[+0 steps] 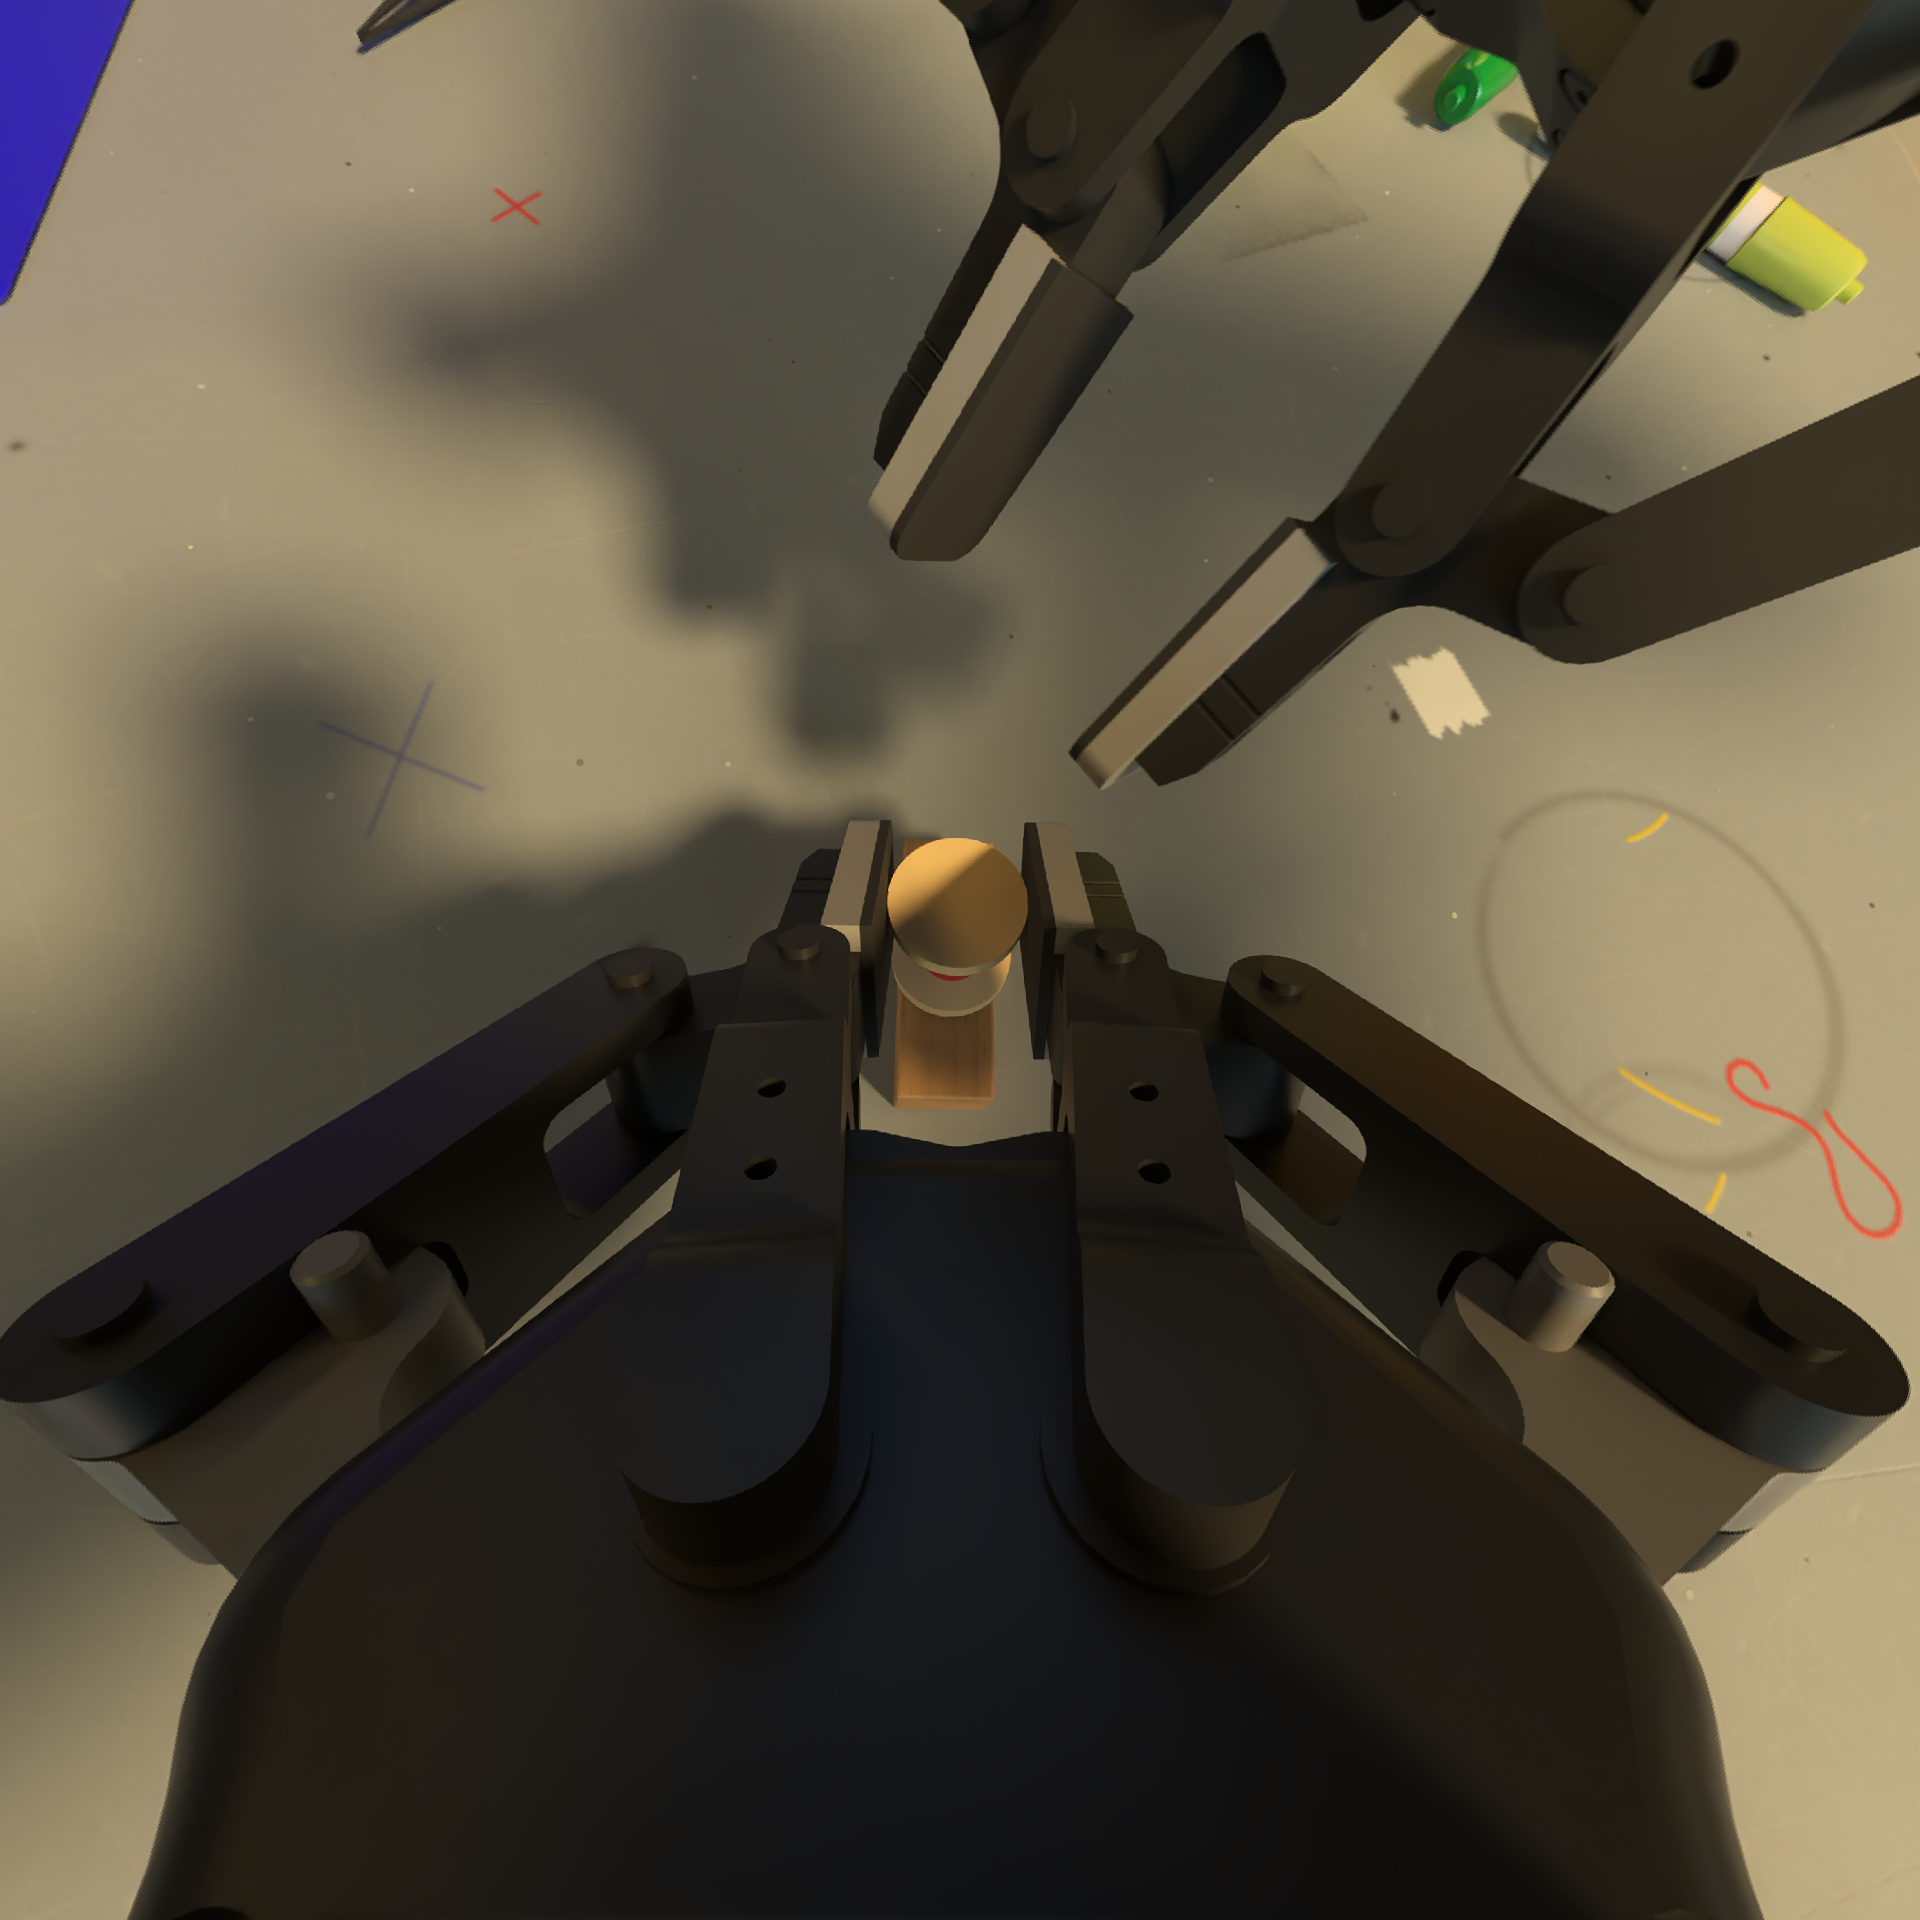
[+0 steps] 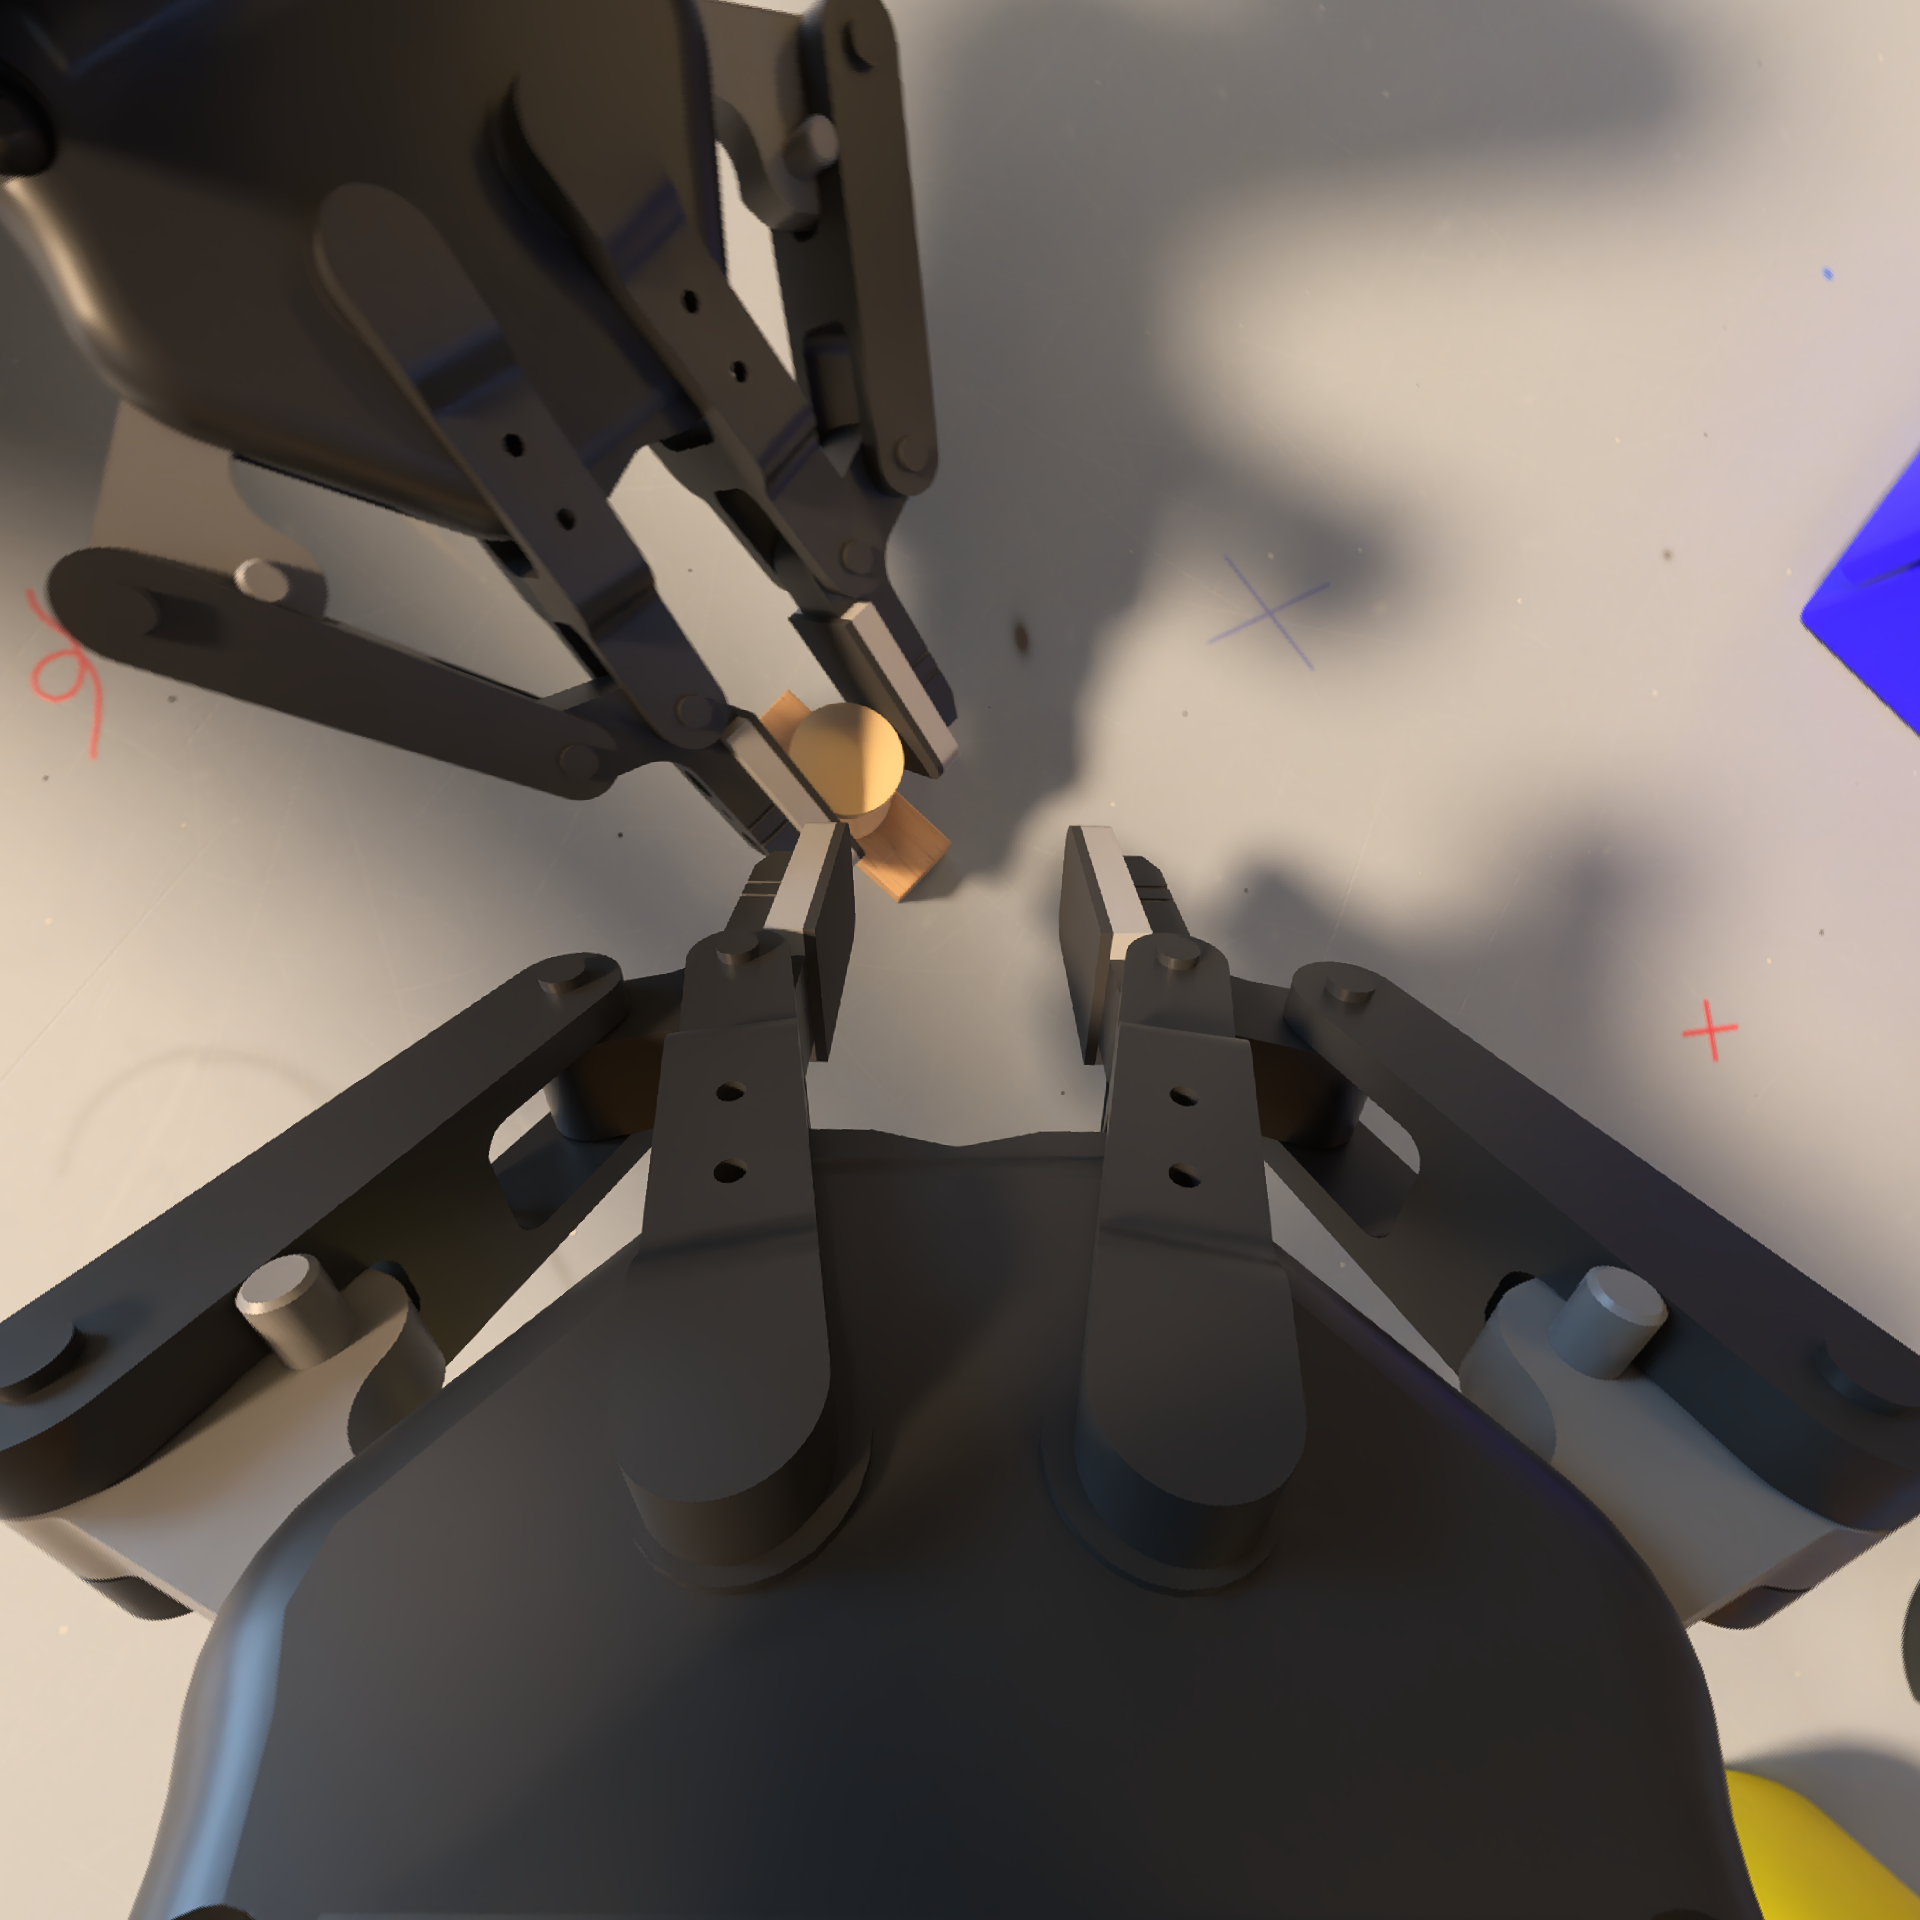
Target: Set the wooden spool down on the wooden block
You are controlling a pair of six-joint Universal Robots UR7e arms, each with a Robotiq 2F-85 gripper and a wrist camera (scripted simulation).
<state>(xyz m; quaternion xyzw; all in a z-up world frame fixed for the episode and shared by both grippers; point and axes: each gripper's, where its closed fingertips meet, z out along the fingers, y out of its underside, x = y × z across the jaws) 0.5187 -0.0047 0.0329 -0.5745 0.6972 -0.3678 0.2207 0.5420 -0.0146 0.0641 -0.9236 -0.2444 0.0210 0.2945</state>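
Observation:
The wooden spool [image 1: 956,902] stands upright between the fingers of my left gripper [image 1: 958,836], which is shut on its top flange. Directly under it lies the flat wooden block [image 1: 940,1060] on the table. I cannot tell whether the spool's lower flange touches the block. In the right wrist view the left gripper [image 2: 873,779] holds the spool [image 2: 844,767] over the block [image 2: 906,864]. My right gripper [image 2: 951,894] is open and empty, just beside the block. It also shows in the left wrist view [image 1: 1023,644], hovering beyond the spool.
A green object [image 1: 1470,88] and a yellow-green cylinder [image 1: 1792,255] lie behind the right gripper. A blue object [image 2: 1870,613] sits at the right edge, and a yellow one [image 2: 1787,1849] at the bottom right. A piece of tape [image 1: 1439,691] and pen marks lie on the table.

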